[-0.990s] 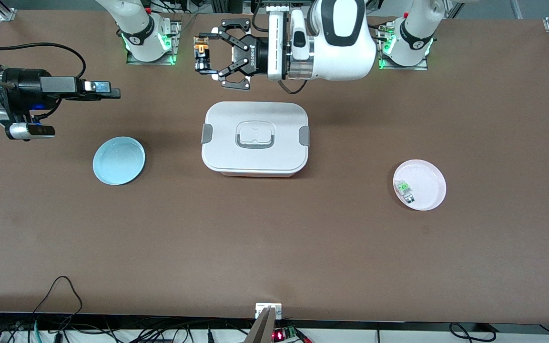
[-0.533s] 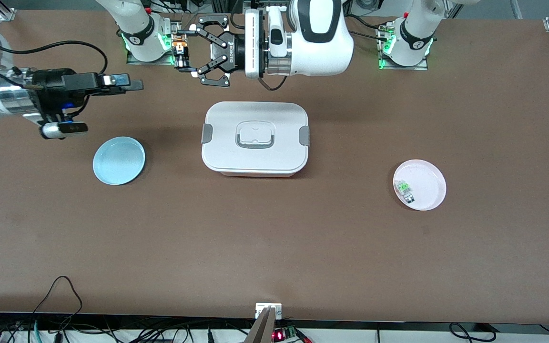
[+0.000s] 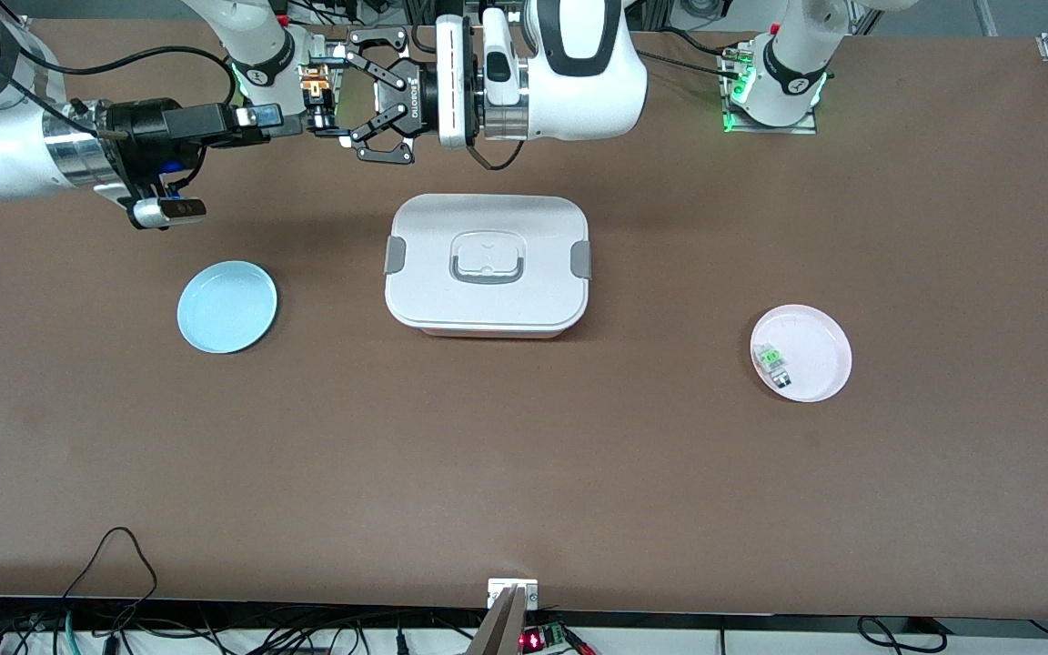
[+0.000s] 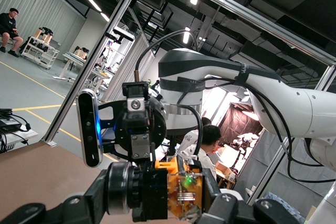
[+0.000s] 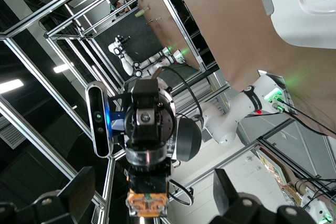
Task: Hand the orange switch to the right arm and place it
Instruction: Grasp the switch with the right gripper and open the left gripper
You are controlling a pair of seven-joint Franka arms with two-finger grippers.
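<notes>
The orange switch [image 3: 313,91] is pinched in my left gripper [image 3: 322,95], the ROBOTIQ one, which holds it in the air over the table strip by the right arm's base. In the left wrist view the switch [image 4: 182,190] sits between the left fingers. My right gripper [image 3: 289,118] is open, its slim fingers pointing at the switch and reaching right up to it. In the right wrist view the switch [image 5: 147,203] shows between the spread right fingers [image 5: 80,190]. I cannot tell whether they touch it.
A white lidded box [image 3: 488,264] stands mid-table. A blue plate [image 3: 226,307] lies toward the right arm's end. A pink plate [image 3: 817,346] toward the left arm's end holds a small clear-and-green component [image 3: 771,362].
My left gripper has carried the switch toward the right arm's end. My right gripper has swung in toward it and now reaches the switch.
</notes>
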